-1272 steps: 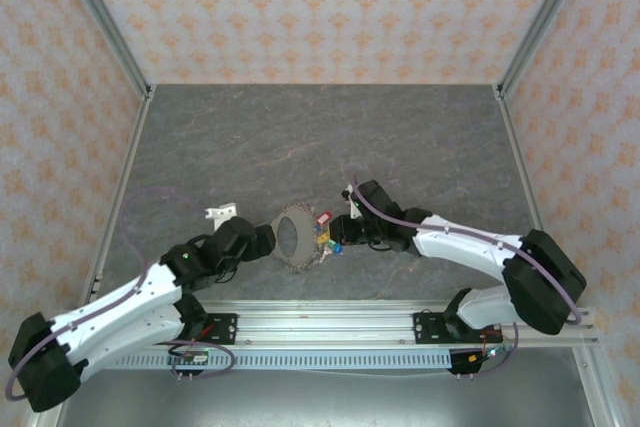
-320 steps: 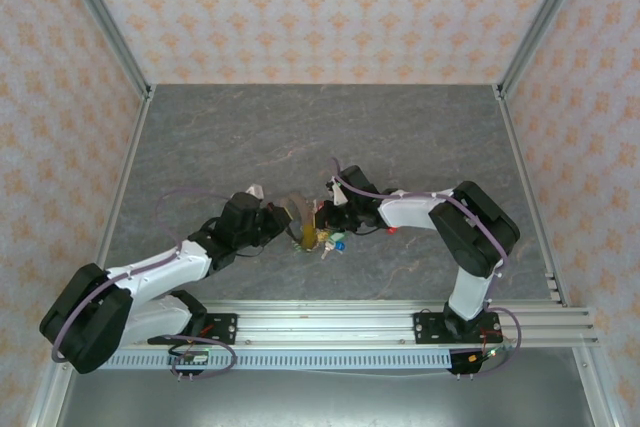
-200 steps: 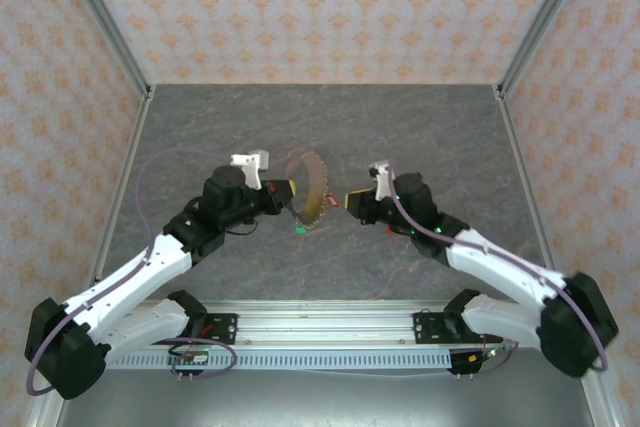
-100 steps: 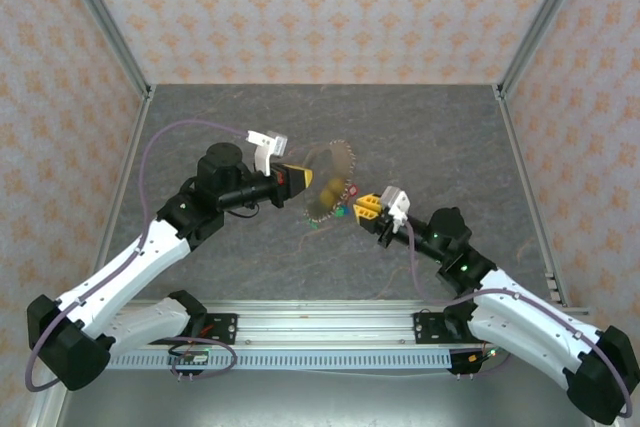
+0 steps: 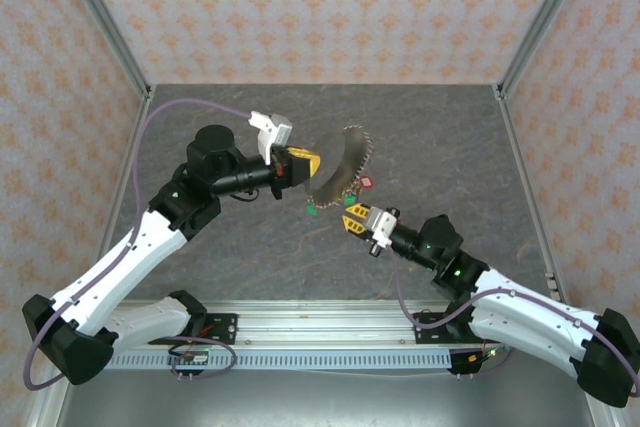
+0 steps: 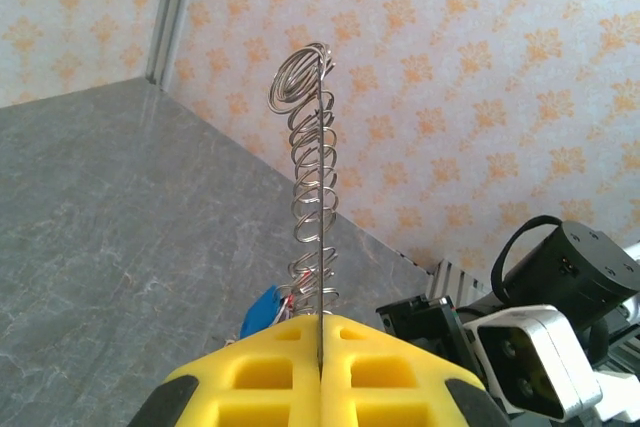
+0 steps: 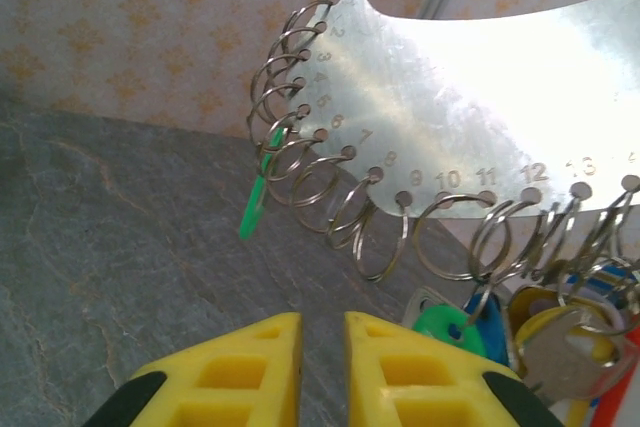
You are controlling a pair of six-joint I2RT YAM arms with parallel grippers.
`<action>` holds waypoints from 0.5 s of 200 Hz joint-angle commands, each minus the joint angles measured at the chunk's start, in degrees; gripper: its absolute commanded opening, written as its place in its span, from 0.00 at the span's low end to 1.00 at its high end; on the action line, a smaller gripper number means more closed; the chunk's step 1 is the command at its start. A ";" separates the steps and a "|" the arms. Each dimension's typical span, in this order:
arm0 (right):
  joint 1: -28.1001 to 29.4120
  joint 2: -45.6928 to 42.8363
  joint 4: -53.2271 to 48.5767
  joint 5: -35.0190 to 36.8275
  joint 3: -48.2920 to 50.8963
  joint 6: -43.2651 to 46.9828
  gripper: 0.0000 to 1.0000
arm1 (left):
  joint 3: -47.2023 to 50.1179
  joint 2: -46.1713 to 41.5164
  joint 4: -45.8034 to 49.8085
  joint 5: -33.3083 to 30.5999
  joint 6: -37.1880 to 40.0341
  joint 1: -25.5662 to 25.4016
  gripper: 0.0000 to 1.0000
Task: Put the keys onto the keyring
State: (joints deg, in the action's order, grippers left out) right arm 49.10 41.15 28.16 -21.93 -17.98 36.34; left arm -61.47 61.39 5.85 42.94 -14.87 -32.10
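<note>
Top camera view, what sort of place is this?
Probably a small robot test cell, not a home: patterned panel walls in aluminium framing box in a grey tabletop, and a left arm and right arm are bolted to a rail at its near edge.

Silver keyring (image 7: 480, 97), grn/blu/yel keys (image 7: 447, 327)

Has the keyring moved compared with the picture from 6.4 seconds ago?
Yes. The keyring lay near the front rail; now the left tool holds it farther from that rail, toward the back wall.
</note>
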 commanded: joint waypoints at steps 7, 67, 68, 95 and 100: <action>0.38 -0.53 4.97 0.86 0.26 0.87 0.18 | -2.37 -0.15 -2.74 2.50 1.16 0.28 0.00; 0.38 2.10 9.90 3.12 -0.02 -0.57 0.23 | -2.89 -0.39 -1.98 3.12 1.08 0.28 0.00; 0.38 2.19 9.89 3.12 -0.03 -0.57 0.23 | -2.87 -0.39 -2.02 3.12 1.08 0.28 0.00; 0.38 4.47 9.52 -2.16 -1.65 -0.65 0.21 | -2.60 -0.74 -2.51 2.69 0.46 0.28 0.00; 0.38 4.75 8.99 -3.96 -2.13 -1.04 0.20 | -2.52 -0.82 -2.66 2.52 0.48 0.28 0.00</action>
State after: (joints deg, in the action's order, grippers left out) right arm 49.10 44.71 34.81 -20.34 -17.96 36.27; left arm -61.58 61.91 5.87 44.60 -14.85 -32.10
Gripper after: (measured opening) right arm 0.218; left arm 0.046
